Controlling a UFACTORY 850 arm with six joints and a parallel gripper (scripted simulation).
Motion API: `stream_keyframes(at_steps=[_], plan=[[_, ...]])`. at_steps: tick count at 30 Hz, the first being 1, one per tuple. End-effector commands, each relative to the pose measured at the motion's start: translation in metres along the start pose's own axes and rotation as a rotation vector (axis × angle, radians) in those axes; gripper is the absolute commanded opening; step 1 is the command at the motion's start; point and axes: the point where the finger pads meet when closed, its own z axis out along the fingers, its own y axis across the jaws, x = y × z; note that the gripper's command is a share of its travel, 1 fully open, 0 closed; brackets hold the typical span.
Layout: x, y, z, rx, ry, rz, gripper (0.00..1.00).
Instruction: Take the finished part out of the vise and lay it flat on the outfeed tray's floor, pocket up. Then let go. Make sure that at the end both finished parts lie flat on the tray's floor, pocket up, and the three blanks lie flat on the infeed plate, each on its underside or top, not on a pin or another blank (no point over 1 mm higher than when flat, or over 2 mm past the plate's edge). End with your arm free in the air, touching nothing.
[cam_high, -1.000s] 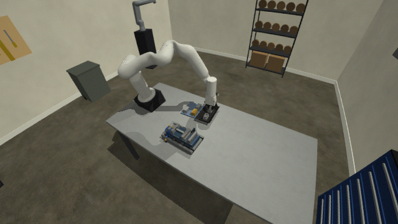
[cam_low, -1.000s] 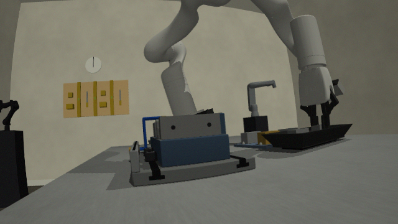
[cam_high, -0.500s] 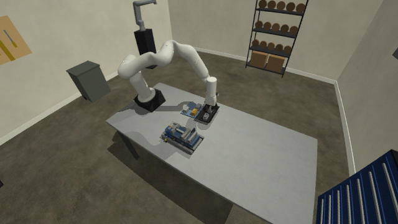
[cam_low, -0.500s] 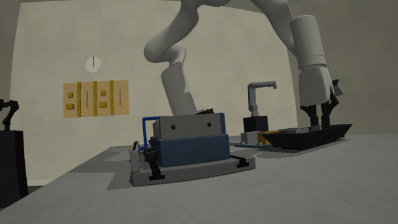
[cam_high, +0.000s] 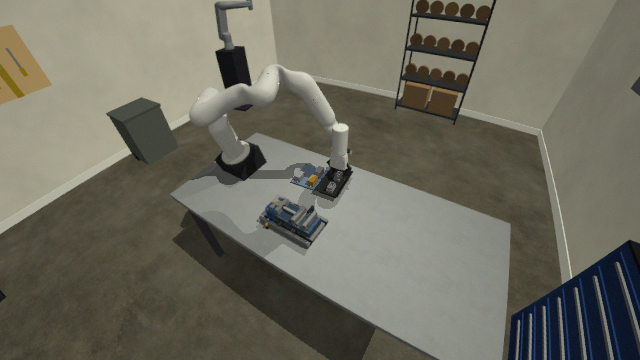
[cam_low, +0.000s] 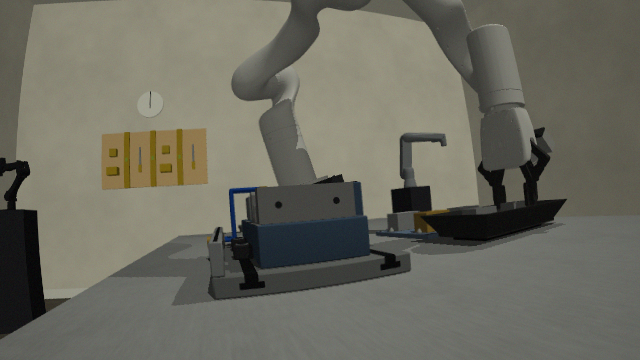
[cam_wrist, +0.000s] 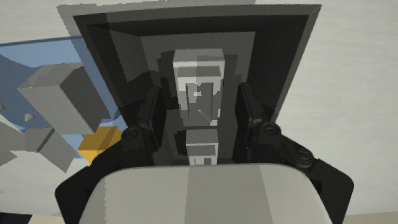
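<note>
The finished part (cam_wrist: 198, 90), a grey block with a pocket facing up, lies flat on the floor of the black outfeed tray. My gripper (cam_wrist: 199, 97) is down inside the tray with its fingers open, one on each side of the part and clear of it. In the top and exterior views the gripper (cam_high: 337, 172) stands over the tray (cam_high: 332, 182) behind the vise (cam_high: 294, 220). From the side, the fingers (cam_low: 515, 197) reach below the tray's rim (cam_low: 500, 220). The blue vise (cam_low: 305, 225) has nothing between its jaws that I can see.
A blue fixture plate (cam_high: 306, 177) with grey blocks (cam_wrist: 62, 97) and a yellow block (cam_wrist: 100, 142) lies right beside the tray, to its left. The arm's base (cam_high: 240, 162) stands at the table's back corner.
</note>
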Motion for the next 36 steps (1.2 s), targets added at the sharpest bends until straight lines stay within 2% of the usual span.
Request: stream_keyframes(at_steps=[1, 24, 32, 36], plan=[[0.0, 0.001, -0.001, -0.002, 0.001, 0.0, 0.69], [0.0, 0.001, -0.003, -0.002, 0.001, 0.0, 0.69], [0.0, 0.001, -0.014, -0.002, 0.001, 0.0, 0.69], [0.0, 0.001, -0.029, -0.002, 0.001, 0.0, 0.69]])
